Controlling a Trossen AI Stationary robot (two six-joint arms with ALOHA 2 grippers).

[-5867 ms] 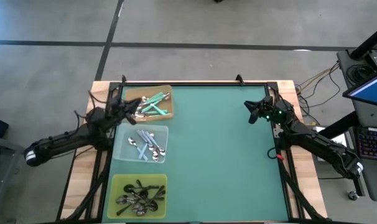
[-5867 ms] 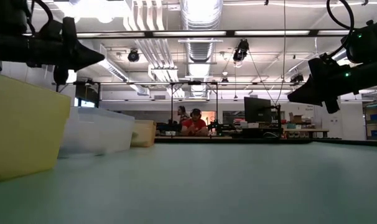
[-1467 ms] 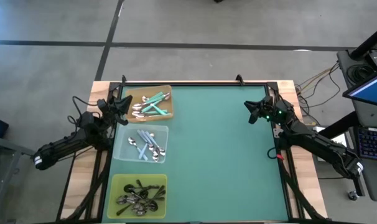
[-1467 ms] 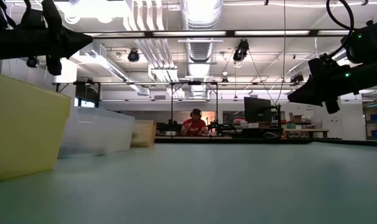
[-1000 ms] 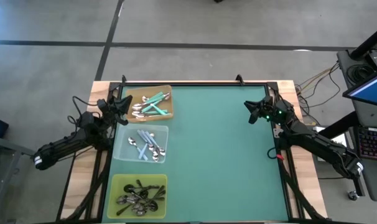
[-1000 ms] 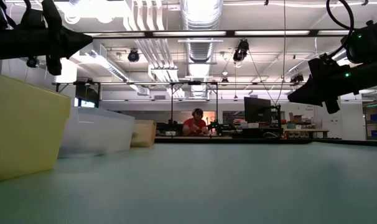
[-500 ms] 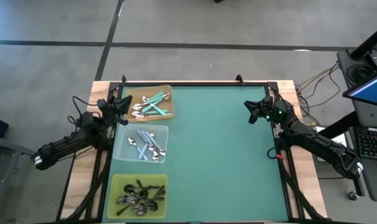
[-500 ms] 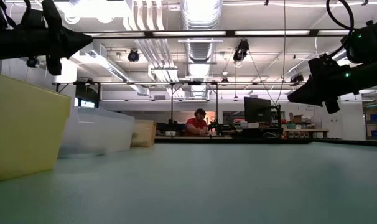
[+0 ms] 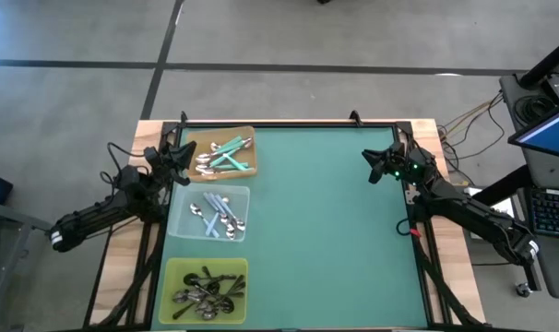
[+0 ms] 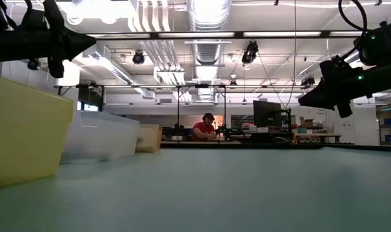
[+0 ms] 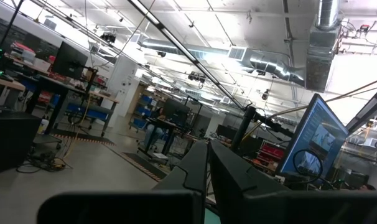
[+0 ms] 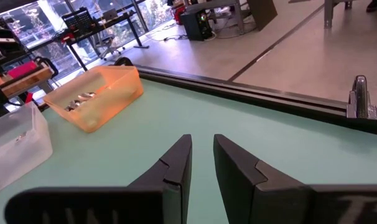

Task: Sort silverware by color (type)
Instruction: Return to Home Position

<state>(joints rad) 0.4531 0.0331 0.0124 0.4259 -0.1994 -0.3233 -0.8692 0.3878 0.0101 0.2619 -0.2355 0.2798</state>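
Beside square trays (image 9: 246, 197), left gripper (image 9: 179, 156) pressed together; right gripper (image 12: 202, 139) narrowly parted; shiny spoons (image 9: 210, 214) lie inside

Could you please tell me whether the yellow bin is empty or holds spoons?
Not empty: the high view shows black-handled spoons heaped inside the yellow bin.

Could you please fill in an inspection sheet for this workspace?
Surface: green mat, three bins along its left side.
Job's things: mint-teal spoons in the brown bin, pale blue spoons in the clear bin, black spoons in the yellow bin.
Clutter: nothing seen.
Grippers: left gripper at the mat's left edge, shut, empty; right gripper at its right edge, slightly open, empty.
Cables: loose cables right of the table.
Surroundings: monitor, keyboard at right; person seated far behind.
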